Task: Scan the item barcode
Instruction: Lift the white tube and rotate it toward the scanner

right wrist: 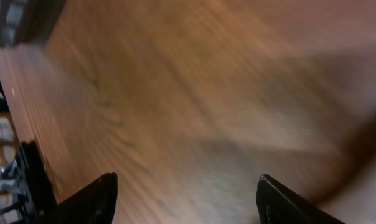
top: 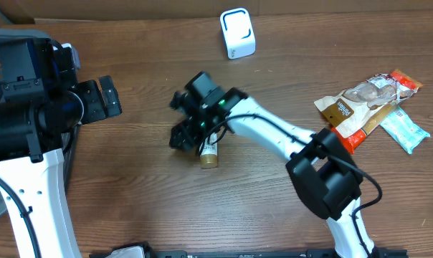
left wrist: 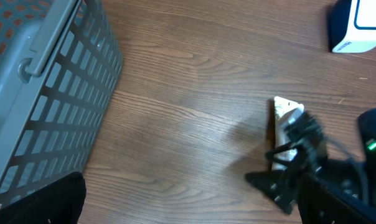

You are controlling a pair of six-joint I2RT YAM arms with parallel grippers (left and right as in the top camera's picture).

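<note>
The item (top: 209, 156) is a small white tube with a tan end, lying on the wooden table; in the left wrist view the item (left wrist: 286, 116) is partly behind the right arm. My right gripper (top: 184, 125) hovers just left of it, over its upper end. The right wrist view is blurred and shows that gripper (right wrist: 188, 199) open, with only wood between the jaws. My left gripper (top: 102, 100) stands open at the far left, well away from the item. The white, blue-trimmed scanner (top: 237, 33) stands at the back of the table.
A grey slatted basket (left wrist: 57, 93) sits at the table's left edge beside the left arm. Several snack packets (top: 370, 104) lie at the right. The scanner (left wrist: 359, 25) shows at the top right of the left wrist view.
</note>
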